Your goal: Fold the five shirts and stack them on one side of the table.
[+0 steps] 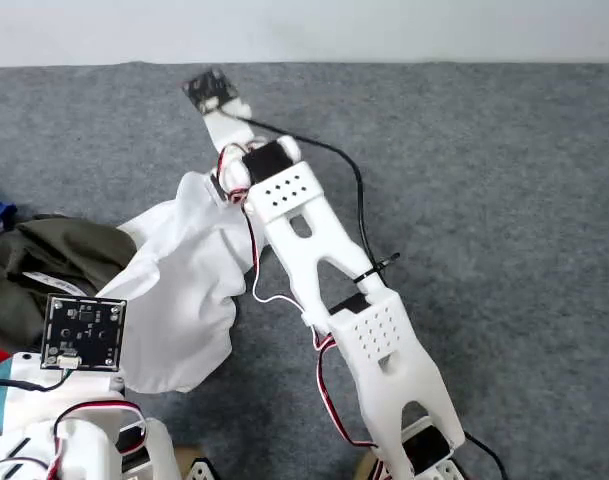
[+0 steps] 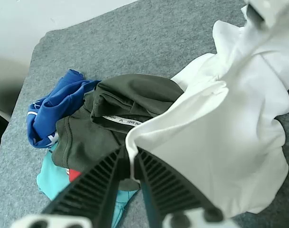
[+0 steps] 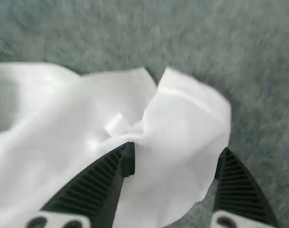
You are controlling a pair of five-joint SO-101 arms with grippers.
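High view: the crumpled white cloth shirt (image 1: pixel 189 300) lies left of the grey carpeted worktop's (image 1: pixel 504 200) centre; left wrist view adds the left gripper (image 2: pixel 131 154) clamped on its hem; right wrist view, the right gripper (image 3: pixel 175 164) gaping astride a fold, so lifting now could drag it askew
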